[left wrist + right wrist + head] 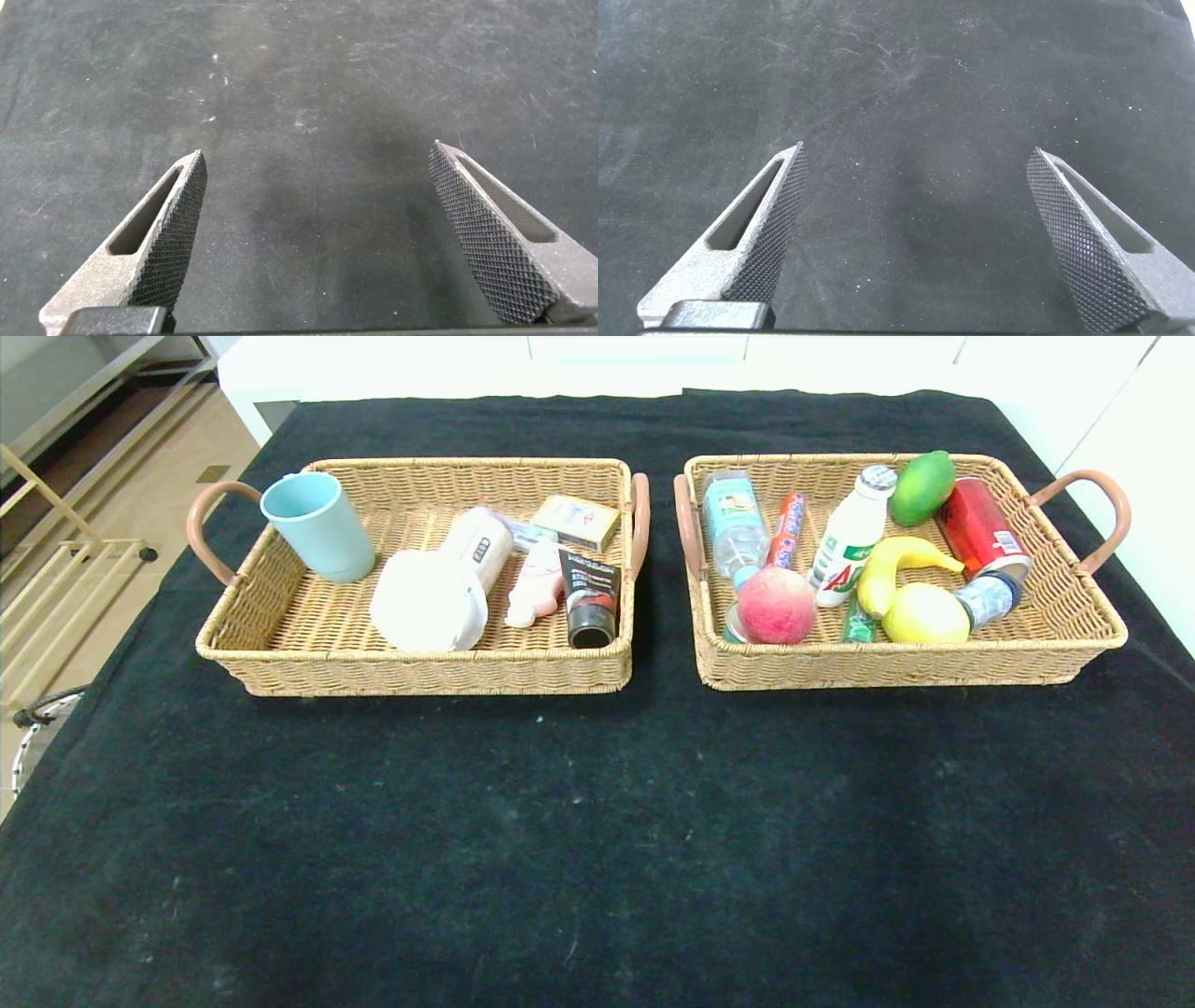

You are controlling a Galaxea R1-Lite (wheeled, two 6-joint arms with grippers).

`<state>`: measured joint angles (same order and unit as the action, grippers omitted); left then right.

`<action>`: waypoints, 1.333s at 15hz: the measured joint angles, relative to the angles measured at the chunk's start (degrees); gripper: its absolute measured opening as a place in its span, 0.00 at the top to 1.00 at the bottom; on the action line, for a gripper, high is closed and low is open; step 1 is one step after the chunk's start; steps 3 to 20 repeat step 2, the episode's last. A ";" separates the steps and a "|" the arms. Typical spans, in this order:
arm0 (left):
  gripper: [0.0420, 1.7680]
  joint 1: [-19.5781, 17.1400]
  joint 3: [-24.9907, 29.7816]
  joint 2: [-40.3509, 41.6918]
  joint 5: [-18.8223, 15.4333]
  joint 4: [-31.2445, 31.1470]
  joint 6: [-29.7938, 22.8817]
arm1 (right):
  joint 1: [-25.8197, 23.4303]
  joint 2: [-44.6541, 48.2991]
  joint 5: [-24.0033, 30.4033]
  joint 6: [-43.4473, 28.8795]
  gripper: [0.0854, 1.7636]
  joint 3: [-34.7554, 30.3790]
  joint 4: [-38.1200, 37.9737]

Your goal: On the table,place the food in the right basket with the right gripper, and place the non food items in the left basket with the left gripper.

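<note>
The head view shows two wicker baskets on the black table [597, 821]. In the left basket [280, 663] lie a white round container [428, 602], a black-and-red tube [590, 599] and a pale pink bottle [537, 586]. Inside the right basket [1046, 653] rest a pink-red peach [777, 606], a yellow banana [892, 569] and a lemon [926, 614]. Neither arm appears in the head view. My left gripper [318, 161] is open over bare cloth, nothing between its fingers [173, 233]. My right gripper [917, 154] is likewise open over bare cloth.
A blue cup [319, 525] and a small box [577, 520] also sit in the left basket. A green mango [922, 486], a red can [980, 527], bottles [733, 527] and a snack tube [787, 529] share the right basket. Floor and shelving lie beyond the table's left edge.
</note>
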<state>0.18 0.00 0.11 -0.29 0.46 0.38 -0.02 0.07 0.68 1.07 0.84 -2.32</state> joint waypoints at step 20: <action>0.03 0.00 0.00 0.00 0.05 0.11 -0.13 | -0.07 0.00 -0.16 -0.04 0.03 -0.05 0.04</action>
